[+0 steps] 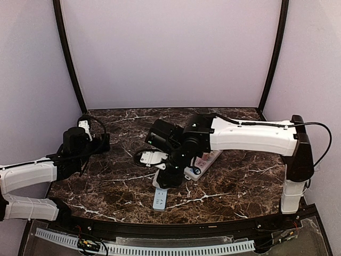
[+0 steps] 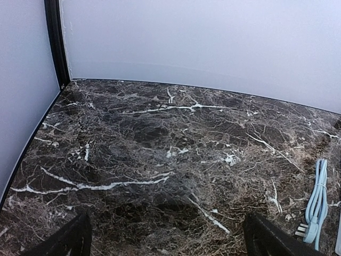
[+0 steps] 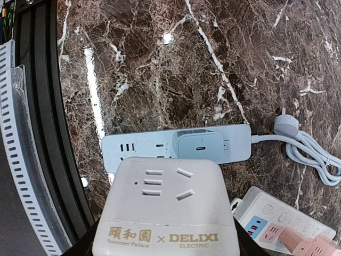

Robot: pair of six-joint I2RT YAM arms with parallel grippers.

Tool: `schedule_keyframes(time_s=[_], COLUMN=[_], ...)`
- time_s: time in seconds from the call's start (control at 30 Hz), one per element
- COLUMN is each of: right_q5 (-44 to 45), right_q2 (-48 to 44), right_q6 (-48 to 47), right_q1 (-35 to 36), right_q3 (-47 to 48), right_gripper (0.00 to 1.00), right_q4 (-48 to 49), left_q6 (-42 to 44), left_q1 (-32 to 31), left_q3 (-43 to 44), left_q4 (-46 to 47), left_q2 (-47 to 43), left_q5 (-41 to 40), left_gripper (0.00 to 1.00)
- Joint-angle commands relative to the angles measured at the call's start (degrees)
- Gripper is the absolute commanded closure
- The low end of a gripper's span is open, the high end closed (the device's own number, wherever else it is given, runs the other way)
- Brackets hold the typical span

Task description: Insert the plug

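Observation:
My right gripper is shut on a white DELIXI adapter cube, its socket face toward the wrist camera; the fingers show only as dark edges at its lower corners. It hangs just above a light blue power strip lying near the table's front edge, also seen from above. A light blue charger sits plugged into that strip. My left gripper is open and empty over bare marble at the table's left.
A white power strip with pink and blue sockets lies right of the blue one, seen from above under the right arm. The blue strip's coiled cable lies beside it and shows in the left wrist view. A perforated rail borders the front edge.

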Motion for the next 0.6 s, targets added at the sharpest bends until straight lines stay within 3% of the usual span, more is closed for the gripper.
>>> schedule_keyframes(time_s=[0.0,0.57], right_q5=[0.45,0.26], right_q2=[2.53,10.40], right_q6=[0.74,3.27], right_q1=[1.24,6.11], right_q3=[3.69,9.05], right_gripper=[1.00,1.00], right_q4=[-2.49,-8.31], left_q6=[-1.14,-2.15], left_q1=[0.71,1.60], left_q3=[-1.27,-1.79], left_q4=[-1.50,-3.18], left_q2=[-1.17,-2.95], left_q5=[1.84,-0.46], left_gripper=[0.01,0.01])
